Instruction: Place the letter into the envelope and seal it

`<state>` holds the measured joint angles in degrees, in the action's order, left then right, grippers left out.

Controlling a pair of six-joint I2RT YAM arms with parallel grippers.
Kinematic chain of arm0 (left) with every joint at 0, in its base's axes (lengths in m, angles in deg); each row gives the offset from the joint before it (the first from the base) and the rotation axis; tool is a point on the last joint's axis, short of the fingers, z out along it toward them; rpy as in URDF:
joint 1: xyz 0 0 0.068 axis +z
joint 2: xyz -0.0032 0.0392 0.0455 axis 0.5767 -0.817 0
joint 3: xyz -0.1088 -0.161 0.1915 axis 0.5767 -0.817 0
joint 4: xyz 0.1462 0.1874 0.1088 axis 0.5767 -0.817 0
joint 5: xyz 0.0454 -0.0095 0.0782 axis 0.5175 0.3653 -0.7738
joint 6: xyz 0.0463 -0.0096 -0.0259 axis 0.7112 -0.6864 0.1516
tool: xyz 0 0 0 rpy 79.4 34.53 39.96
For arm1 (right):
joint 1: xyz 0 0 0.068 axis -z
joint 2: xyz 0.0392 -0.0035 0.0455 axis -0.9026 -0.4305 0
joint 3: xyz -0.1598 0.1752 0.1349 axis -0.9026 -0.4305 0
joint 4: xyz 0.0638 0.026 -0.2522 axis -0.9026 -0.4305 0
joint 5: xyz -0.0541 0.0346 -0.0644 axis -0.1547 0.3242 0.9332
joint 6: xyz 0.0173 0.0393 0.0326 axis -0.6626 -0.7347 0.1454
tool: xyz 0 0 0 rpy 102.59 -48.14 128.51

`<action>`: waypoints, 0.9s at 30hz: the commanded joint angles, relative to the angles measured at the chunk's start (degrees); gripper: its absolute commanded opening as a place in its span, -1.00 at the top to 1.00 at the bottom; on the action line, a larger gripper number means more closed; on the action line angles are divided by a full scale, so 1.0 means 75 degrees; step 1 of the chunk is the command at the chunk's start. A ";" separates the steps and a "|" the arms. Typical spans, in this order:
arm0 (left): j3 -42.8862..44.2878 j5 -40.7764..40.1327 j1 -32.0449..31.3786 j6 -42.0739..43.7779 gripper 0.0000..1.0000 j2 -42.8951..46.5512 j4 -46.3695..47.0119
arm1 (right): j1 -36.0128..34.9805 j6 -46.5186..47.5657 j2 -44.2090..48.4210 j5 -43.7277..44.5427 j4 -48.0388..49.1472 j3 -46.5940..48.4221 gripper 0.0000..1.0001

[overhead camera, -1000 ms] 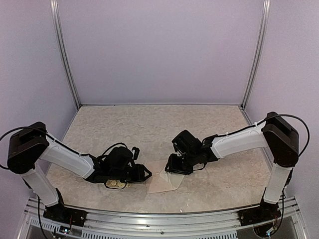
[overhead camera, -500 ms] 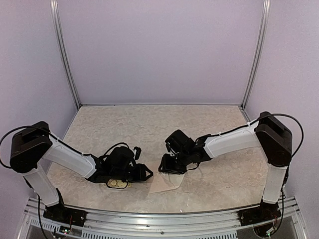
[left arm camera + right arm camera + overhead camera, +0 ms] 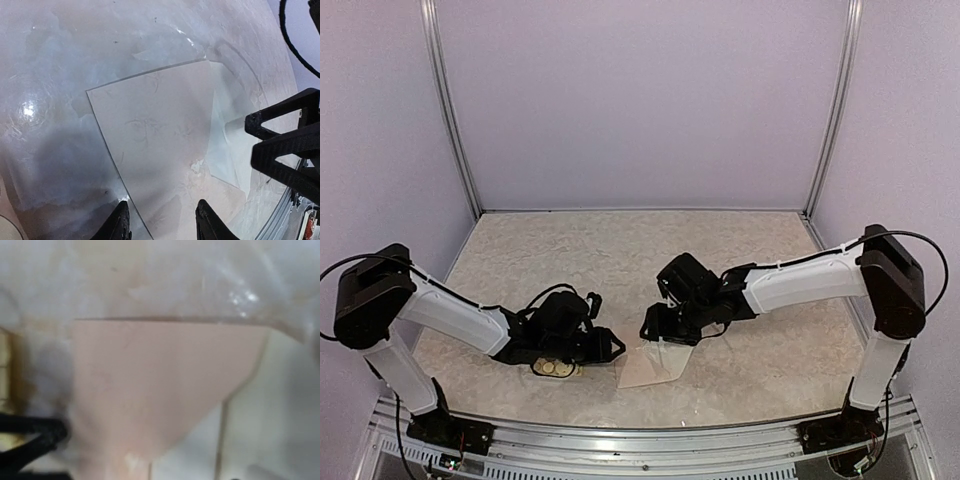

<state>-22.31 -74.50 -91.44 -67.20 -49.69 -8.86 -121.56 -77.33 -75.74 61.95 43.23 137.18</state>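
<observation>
The pale pinkish envelope (image 3: 642, 370) lies flat near the table's front edge, between the two arms. In the left wrist view the envelope (image 3: 155, 130) fills the middle, and its lighter flap (image 3: 227, 147) stands out to the right. My left gripper (image 3: 613, 347) is low at its left side, and that gripper (image 3: 162, 215) is open with its fingertips astride the envelope's near edge. My right gripper (image 3: 662, 335) hovers over the far side. Its blurred wrist view shows the triangular flap (image 3: 165, 385) close up, with a black finger visible at the lower left. The letter is hidden.
A small sheet of round stickers (image 3: 555, 369) lies under the left arm's wrist, just left of the envelope. The right arm's black housing (image 3: 285, 150) stands close at the right of the left wrist view. A metal rail (image 3: 640, 440) runs along the near edge.
My right gripper swung left over the envelope, then eased back slightly and rose. The left arm has barely moved.
</observation>
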 commanded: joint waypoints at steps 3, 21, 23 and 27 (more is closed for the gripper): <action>0.0243 -0.0519 -0.0015 0.0263 0.15 0.1053 -0.0854 | 0.0150 0.0141 0.1608 0.0486 -0.0433 -0.0842 -0.17; 0.0416 -0.0267 -0.0389 0.0101 0.36 0.0127 -0.0234 | 0.1340 0.0058 0.2170 -0.1191 0.1699 -0.3205 -0.14; 0.0408 -0.0267 -0.0389 0.0132 0.38 -0.0052 -0.0178 | 0.1335 0.0075 0.2046 -0.1293 0.1941 -0.3202 -0.13; 0.0373 -0.0096 -0.0390 0.0124 0.43 -0.0471 -0.0047 | 0.1339 0.0208 0.1766 -0.1520 0.2178 -0.3125 -0.13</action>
<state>-20.37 -76.58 -94.13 -66.40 -50.50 -11.29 -111.94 -76.82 -60.27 53.10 55.89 113.51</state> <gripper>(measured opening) 0.296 0.565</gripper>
